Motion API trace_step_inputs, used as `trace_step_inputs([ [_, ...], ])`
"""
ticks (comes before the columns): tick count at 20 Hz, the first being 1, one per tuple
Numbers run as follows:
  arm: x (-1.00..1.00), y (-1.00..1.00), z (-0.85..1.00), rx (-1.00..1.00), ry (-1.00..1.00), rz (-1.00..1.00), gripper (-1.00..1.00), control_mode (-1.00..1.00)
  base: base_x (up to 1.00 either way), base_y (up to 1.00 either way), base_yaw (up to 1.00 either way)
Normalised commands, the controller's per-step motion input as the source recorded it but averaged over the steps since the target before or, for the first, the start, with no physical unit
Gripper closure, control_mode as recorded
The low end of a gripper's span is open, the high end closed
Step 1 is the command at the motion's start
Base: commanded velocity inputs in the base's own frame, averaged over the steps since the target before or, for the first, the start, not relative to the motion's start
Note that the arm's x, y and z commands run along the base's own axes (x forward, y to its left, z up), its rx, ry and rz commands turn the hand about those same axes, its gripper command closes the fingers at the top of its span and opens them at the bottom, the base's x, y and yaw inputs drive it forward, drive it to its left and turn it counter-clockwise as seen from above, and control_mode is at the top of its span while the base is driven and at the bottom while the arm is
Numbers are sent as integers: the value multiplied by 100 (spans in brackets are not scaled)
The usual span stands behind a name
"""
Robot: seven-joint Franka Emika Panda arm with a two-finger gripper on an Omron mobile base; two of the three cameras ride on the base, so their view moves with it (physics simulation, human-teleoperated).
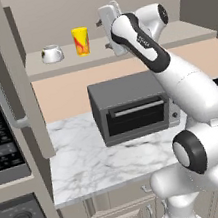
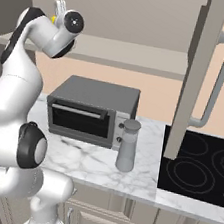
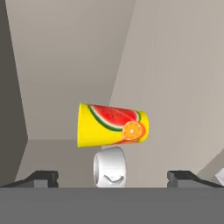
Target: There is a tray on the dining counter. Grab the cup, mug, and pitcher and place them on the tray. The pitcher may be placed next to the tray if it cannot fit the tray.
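Hand view: I line up on the cup [image 3: 113, 125], jaws spread wide and empty.
On the far ledge the mug [image 1: 51, 53] sits left of the cup, just apart; the pitcher [image 2: 127, 145] waits on the marble beside the toaster oven [image 1: 131, 107]. I reckon I should centre the gripper [image 3: 113, 178] on the cup, clear of the mug, before closing.

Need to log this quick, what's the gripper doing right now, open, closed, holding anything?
Gripper: open, jaws wide apart, holding nothing; cup and mug lie ahead of it.
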Motion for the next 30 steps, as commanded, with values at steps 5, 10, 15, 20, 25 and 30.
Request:
trace_step_inputs([
  [5, 34, 13, 0, 0, 0, 0, -100, -100, 0, 0, 0],
  [10, 28, 1, 0, 0, 0, 0, -100, -100, 0, 0, 0],
  [15, 20, 2, 0, 0, 0, 0, -100, -100, 0, 0, 0],
  [20, 14, 9, 0, 0, 0, 0, -100, -100, 0, 0, 0],
  [25, 11, 8, -2, 0, 0, 0, -100, -100, 0, 0, 0],
  [30, 5, 6, -10, 0, 1, 0, -100, -100, 0, 0, 0],
])
